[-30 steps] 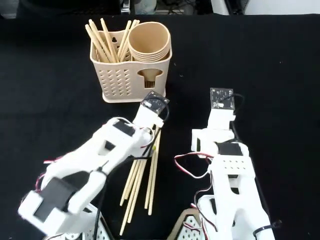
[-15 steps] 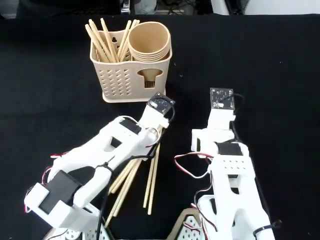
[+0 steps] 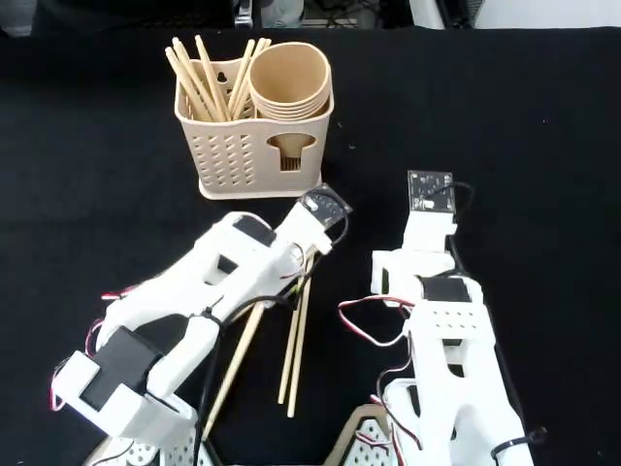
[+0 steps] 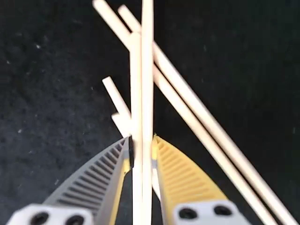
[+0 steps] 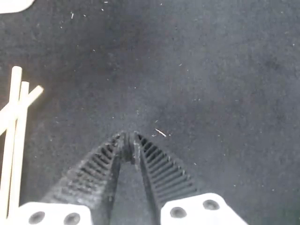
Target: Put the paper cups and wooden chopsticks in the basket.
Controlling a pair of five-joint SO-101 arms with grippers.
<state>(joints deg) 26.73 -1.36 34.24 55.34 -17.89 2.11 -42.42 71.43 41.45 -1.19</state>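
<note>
Left hand, narrowed to a tight pinch, grips two wooden chopsticks just in front of the basket holding paper cups. Right hand, pressed shut, lies front-right of the basket over open black surface.

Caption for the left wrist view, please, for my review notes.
Left gripper shut on a pair of chopsticks, other chopsticks lying askew on the black table.

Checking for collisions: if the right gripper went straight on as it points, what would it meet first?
Likely the bare black table, though depth is unclear; the shut right gripper aims at it, and the loose chopsticks lie aside.
</note>
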